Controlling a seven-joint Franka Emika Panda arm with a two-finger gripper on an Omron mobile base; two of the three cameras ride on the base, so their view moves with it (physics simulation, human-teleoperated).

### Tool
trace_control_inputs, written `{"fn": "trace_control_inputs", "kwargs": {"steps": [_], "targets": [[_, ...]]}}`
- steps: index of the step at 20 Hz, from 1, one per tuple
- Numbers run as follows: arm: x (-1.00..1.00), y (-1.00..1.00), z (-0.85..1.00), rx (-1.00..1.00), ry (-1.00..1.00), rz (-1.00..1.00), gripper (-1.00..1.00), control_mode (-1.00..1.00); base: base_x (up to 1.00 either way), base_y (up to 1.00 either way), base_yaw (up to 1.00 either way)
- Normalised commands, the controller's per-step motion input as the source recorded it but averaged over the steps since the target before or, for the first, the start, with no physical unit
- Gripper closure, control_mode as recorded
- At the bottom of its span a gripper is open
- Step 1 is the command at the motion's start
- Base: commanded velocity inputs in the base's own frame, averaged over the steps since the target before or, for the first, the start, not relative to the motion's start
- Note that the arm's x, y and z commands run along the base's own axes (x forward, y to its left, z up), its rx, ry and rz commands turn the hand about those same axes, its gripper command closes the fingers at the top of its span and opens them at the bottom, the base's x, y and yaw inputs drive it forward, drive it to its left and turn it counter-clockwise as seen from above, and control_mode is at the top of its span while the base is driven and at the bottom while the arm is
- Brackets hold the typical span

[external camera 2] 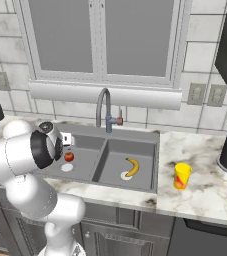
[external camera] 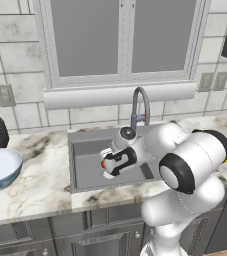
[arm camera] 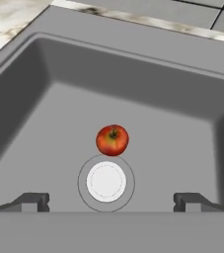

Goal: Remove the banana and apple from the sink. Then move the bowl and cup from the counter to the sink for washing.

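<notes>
Red and small, the apple (arm camera: 112, 140) rests on the floor of the left basin of the sink (arm camera: 44, 99), just beside the white drain (arm camera: 106, 181), and the gripper (arm camera: 108, 201) hangs above it with fingers spread wide and empty, apparently lined up to descend on it

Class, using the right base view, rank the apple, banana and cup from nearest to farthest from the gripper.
1. Apple, left basin, just below the gripper.
2. Banana, right basin.
3. Cup, counter right of the sink.
</notes>
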Motion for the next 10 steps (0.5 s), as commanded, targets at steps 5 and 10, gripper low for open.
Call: {"fn": "trace_control_inputs", "kwargs": {"steps": [5, 10], "targets": [[0.09, 0.00, -0.13, 0.00, 0.00, 0.00, -1.00, -1.00, 0.00, 0.00, 0.00], [0.10, 0.00, -0.13, 0.00, 0.00, 0.00, -1.00, -1.00, 0.00, 0.00, 0.00]]}}
